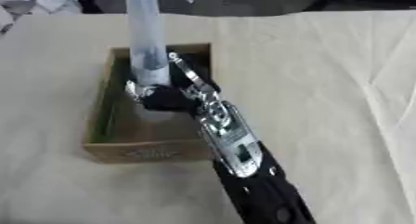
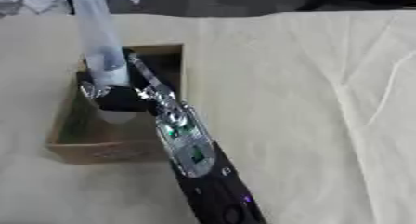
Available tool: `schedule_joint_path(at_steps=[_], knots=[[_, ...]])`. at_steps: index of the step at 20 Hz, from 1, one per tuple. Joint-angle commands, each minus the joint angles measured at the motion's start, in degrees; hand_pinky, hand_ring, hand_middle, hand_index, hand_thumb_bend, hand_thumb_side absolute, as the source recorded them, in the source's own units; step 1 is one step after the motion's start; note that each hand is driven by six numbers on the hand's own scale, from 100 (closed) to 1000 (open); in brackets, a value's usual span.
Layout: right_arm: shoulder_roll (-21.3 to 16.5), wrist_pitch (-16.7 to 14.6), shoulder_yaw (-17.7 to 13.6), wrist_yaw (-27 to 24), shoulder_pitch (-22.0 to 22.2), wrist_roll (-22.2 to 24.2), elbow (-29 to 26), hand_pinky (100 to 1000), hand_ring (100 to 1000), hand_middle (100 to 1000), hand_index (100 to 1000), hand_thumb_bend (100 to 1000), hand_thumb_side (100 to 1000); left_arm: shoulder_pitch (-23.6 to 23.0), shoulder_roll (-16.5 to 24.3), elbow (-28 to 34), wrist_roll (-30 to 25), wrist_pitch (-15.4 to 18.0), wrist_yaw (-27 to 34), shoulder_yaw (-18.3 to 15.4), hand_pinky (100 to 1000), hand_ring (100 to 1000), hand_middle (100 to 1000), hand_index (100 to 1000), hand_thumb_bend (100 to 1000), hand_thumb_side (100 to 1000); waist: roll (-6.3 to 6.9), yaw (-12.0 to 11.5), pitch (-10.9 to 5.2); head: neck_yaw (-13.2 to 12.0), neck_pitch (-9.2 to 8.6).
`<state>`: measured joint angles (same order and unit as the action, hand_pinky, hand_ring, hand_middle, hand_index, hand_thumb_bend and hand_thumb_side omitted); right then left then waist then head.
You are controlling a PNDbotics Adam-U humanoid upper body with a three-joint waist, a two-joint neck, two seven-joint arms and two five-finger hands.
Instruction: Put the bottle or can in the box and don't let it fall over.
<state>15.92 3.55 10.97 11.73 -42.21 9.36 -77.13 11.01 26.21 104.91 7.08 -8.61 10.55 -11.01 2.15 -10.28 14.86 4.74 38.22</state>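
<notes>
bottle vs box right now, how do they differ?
The bottle is tall, slim and pale translucent; the box is low, wide and brown cardboard. The bottle is about upright with the right robot hand curled round its lower part; the box lies flat on the cloth-covered table, untouched by the hand. The bottle's base is above the open-topped box. Both sit left of centre.

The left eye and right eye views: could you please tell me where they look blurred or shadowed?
Left eye view: soft overall; the tall translucent pale bottle smears upward, and the brown cardboard box has a dark interior. Right eye view: similar softness; the robot hand reads as shiny silver metal with visible details, on a dark forearm.
</notes>
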Motion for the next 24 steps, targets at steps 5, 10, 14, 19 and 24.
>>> schedule_joint_path(at_steps=[5, 10, 14, 19, 24], knots=[[1.3, -2.7, -0.9, 2.1, -2.0, -0.9, 2.3, 918, 290, 100, 151, 100, 100, 0.5, 1.1, 0.9, -0.3, 0.0, -0.2, -0.5, 1000, 1000, 840, 836, 100, 100, 0.42, -0.8, 0.15, 1.1, -1.61], [1.3, -3.3, -1.9, 2.2, -4.2, -2.1, 3.2, 917, 296, 100, 152, 100, 100, 0.9, 0.7, 1.0, -0.4, 0.0, -0.2, -0.4, 1000, 1000, 839, 836, 100, 100, 0.37, -1.3, 1.04, 1.8, -2.46], [1.2, -3.8, -3.4, 3.7, -6.7, -3.9, 5.7, 919, 306, 105, 157, 100, 100, 1.0, 0.5, 1.1, -0.4, 0.0, -0.3, -0.4, 1000, 1000, 839, 835, 100, 100, 0.34, -1.8, 1.75, 2.3, -2.98], [1.6, -4.4, -4.6, 5.6, -8.5, -5.2, 8.8, 926, 340, 136, 177, 100, 100, 1.3, 0.3, 1.1, -0.5, 0.0, -0.4, -0.3, 1000, 1000, 839, 835, 100, 100, 0.13, -2.1, 2.38, 2.5, -3.42], [1.2, -4.3, -4.7, 8.5, -8.9, -5.3, 10.0, 967, 803, 615, 683, 100, 100, 1.2, 0.3, 1.0, -0.5, 0.0, -0.4, -0.4, 1000, 1000, 838, 836, 100, 100, 0.01, -2.1, 2.36, 2.3, -3.33]])
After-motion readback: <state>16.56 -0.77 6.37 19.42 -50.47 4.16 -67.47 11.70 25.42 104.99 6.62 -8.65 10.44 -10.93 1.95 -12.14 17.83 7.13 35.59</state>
